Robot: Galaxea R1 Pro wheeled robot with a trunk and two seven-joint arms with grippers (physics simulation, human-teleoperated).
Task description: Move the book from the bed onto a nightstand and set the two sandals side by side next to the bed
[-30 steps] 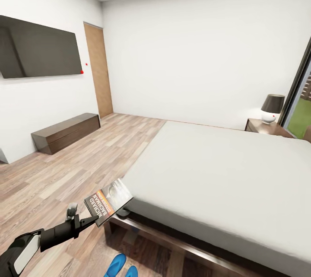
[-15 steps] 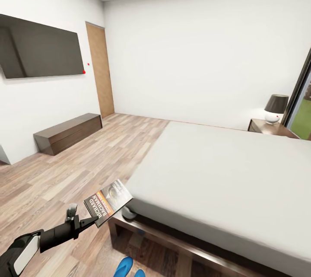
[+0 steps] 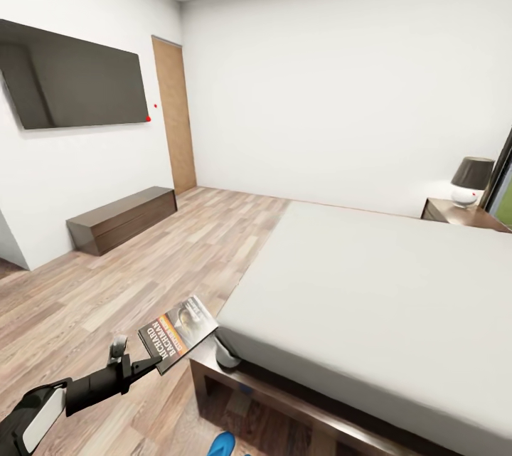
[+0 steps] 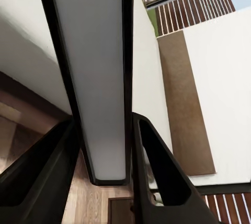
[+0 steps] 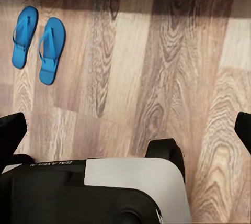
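Head view: the left pincer (image 3: pixel 146 363) has the book (image 3: pixel 178 332) clamped by its lower edge, held out over the floor just off the bed (image 3: pixel 370 299) corner. The nightstand (image 3: pixel 466 215) sits well away, past the far side of the mattress. Best to keep the cover level while travelling. The right pincer's fingertips look spread apart, though barely visible; the two sandals (image 5: pixel 39 43) lie paired on the planks.

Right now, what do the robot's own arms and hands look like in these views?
The left arm is matte black with a white panel at the forearm; its hand ends in two slim black fingers, seen close in the left wrist view as thick, dark, tapering blades. The right wrist view shows black housing bearing small lettering, with a white panel.
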